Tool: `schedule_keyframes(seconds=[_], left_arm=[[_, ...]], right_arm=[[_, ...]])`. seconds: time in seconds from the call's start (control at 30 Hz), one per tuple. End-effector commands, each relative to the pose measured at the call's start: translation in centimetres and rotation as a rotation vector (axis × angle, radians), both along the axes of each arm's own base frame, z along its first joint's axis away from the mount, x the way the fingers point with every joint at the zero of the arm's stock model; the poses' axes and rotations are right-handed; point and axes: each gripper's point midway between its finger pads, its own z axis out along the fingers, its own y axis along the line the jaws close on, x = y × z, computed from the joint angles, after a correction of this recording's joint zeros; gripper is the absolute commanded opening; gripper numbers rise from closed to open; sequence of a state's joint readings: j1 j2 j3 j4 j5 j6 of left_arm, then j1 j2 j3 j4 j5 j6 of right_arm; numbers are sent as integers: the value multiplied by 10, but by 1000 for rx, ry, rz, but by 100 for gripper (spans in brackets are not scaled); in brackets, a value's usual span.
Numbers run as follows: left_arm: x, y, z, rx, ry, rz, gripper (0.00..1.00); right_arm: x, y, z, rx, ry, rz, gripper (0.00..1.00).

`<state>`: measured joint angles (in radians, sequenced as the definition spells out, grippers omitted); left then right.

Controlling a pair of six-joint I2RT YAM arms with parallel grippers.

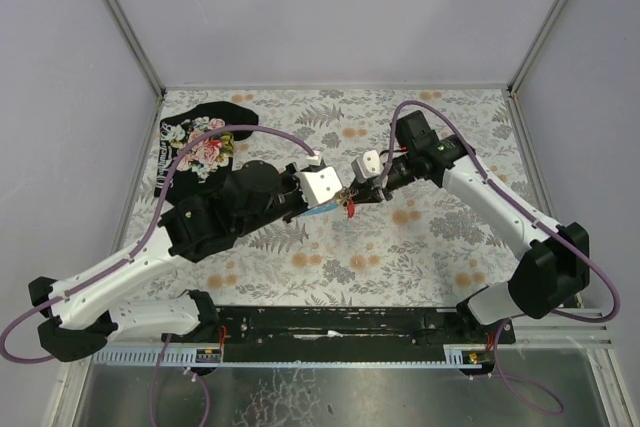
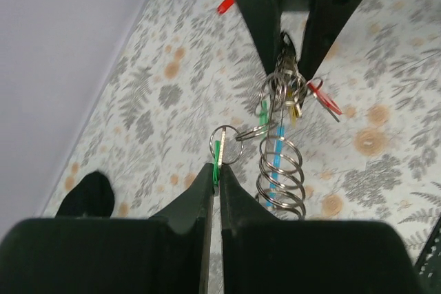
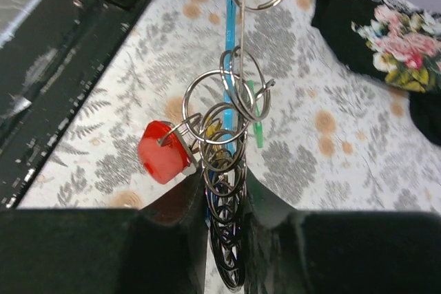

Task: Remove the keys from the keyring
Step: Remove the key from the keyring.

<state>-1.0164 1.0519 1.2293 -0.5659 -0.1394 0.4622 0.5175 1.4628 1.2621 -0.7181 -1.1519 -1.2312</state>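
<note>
Top view: left tool comes in from 8 o'clock and right tool from 2 o'clock. They nearly meet just right of worktop centre, with the keys strung between them. Left tool is pressed together, pinching a green key edge-on at its tips. A small split ring through that key links toward the main bundle at 1 o'clock in the left wrist view. Right tool is clamped on the keyring, a thick stack of silvery rings squeezed between its fingers. Red key hangs off the stack at 9 o'clock in the right wrist view, touching the finger edge. Yellow head is mostly hidden behind the rings. A second green piece sits at 1 o'clock of the stack, and a light-blue strip runs up through the loops. A coil of rings dangles below the right tool in the left wrist view. The bundle appears lifted off the surface. Black floral cloth lies at 10 o'clock, well apart.
</note>
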Motion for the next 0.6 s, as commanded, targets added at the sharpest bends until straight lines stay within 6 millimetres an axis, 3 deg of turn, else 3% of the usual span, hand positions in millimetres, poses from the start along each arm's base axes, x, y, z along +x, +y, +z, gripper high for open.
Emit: schedule_keyframes(seconds=[0.0,0.17,0.33,0.57], left_arm=[[25,35,28,59,-120,221,0],[30,42,21,175,-136,308,0],[33,44,27,193,-159,359,0],[31,37,24,270,-136,394,0]], right_arm=[[17,-17,7,-159,-56,-133,15],[38,-30,5,-327,-73,-256,13],[49,-36,0,-434,-40,-344,12],[62,-35,22,-434,26,-496,11]])
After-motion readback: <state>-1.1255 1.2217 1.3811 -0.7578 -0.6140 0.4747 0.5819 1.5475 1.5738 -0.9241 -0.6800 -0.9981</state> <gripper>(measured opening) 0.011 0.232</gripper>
